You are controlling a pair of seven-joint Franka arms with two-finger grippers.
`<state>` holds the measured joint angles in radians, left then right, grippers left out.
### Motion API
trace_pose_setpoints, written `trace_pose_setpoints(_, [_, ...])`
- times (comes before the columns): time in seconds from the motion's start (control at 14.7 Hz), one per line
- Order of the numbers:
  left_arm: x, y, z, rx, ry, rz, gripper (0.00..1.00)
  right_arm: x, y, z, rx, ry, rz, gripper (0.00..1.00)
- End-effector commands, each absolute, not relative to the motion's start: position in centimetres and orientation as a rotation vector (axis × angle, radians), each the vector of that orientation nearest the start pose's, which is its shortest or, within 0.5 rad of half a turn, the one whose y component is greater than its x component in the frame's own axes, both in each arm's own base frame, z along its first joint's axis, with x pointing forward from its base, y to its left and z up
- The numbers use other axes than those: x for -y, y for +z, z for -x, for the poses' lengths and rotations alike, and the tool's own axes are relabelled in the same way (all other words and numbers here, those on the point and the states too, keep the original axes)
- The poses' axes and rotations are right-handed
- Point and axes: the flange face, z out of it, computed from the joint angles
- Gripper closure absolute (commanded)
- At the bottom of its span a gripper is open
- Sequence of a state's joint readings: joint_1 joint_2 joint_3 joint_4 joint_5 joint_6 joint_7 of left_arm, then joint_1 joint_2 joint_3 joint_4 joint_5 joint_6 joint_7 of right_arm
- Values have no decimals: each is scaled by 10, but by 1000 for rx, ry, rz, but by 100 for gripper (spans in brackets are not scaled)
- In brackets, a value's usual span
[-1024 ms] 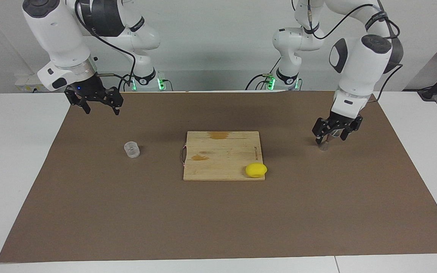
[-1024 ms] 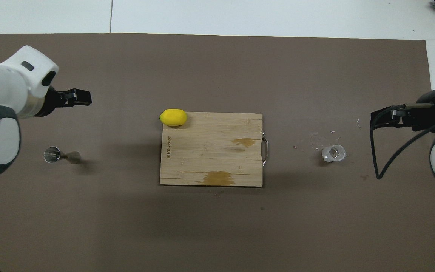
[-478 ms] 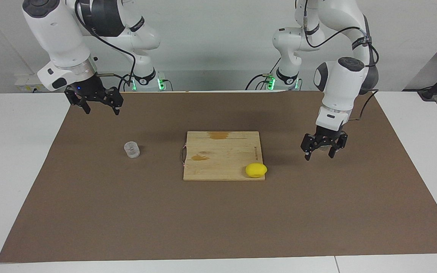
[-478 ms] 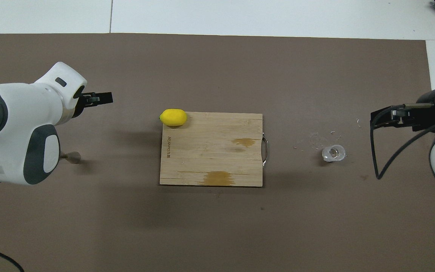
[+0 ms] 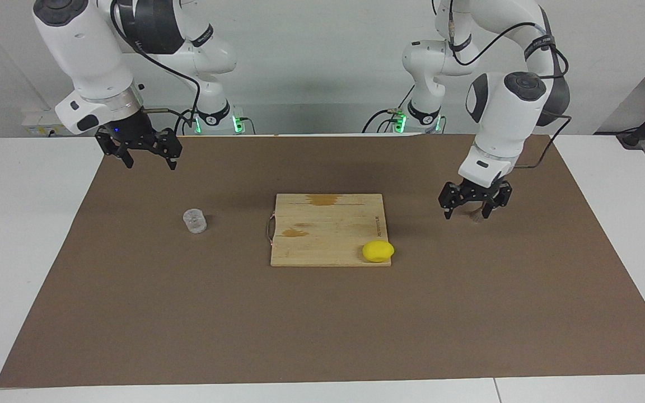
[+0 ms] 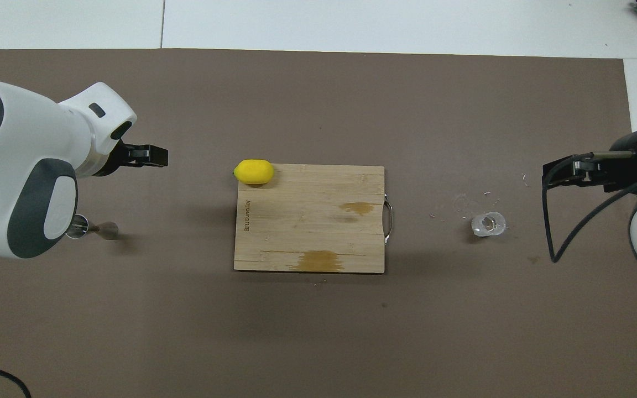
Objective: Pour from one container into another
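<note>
The clear glass tumbler [image 5: 194, 220] stands upright on the brown mat toward the right arm's end; it also shows in the overhead view [image 6: 489, 224]. The grey metal jigger [image 5: 476, 215] stands on the mat toward the left arm's end, partly hidden by the left arm in the overhead view [image 6: 100, 228]. My left gripper [image 5: 466, 214] is open and empty, in the air close beside the jigger on the board's side; it also shows in the overhead view [image 6: 155, 156]. My right gripper [image 5: 151, 165] is open and empty, raised over the mat's edge and waiting; it also shows in the overhead view [image 6: 546, 176].
A wooden cutting board [image 5: 322, 232] with a wire handle lies at the middle of the mat [image 5: 322, 324]. A yellow lemon [image 5: 378, 251] sits on the board's corner farthest from the robots, toward the left arm's end.
The left gripper moved from over the jigger toward the board, dipped, then rose a little. The jigger, the tumbler and the right arm stayed where they were.
</note>
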<state>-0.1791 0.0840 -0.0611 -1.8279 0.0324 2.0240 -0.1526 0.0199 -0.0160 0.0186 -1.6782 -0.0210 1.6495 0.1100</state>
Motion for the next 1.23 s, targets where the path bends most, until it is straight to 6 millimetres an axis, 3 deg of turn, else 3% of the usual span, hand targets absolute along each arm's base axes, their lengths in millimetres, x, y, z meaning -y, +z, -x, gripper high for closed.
trace_pose_setpoints(0.0, [162, 497, -583, -217, -77, 3110, 0, -17, 590, -555, -87, 31, 3166, 0])
trace_pose_setpoints(0.14, [147, 497, -580, -195, 41, 3099, 0, -17, 590, -555, -87, 31, 3166, 0])
trace_pose_setpoints(0.27, [82, 499, -593, -40, 117, 3204, 0, -17, 590, -555, -87, 31, 3166, 0])
trace_pose_setpoints(0.34, [54, 506, -596, -60, 130, 3283, 0, -17, 590, -555, -87, 31, 3166, 0])
trace_pose_setpoints(0.55, [-21, 508, -594, -491, 39, 3381, 0, -17, 590, -555, -87, 31, 3166, 0])
trace_pose_setpoints(0.68, [-60, 507, -583, -817, -141, 3440, 0, -17, 590, -555, -87, 31, 3166, 0])
trace_pose_setpoints(0.96, [-118, 484, -546, -982, -419, 3595, 0, -17, 590, -555, -87, 31, 3166, 0])
trace_pose_setpoints(1.02, [-132, 476, -541, -1089, -491, 3593, 0, -17, 590, -555, -87, 31, 3166, 0])
trace_pose_setpoints(1.16, [-163, 449, -535, -1204, -578, 3630, 0, -17, 590, -555, -87, 31, 3166, 0])
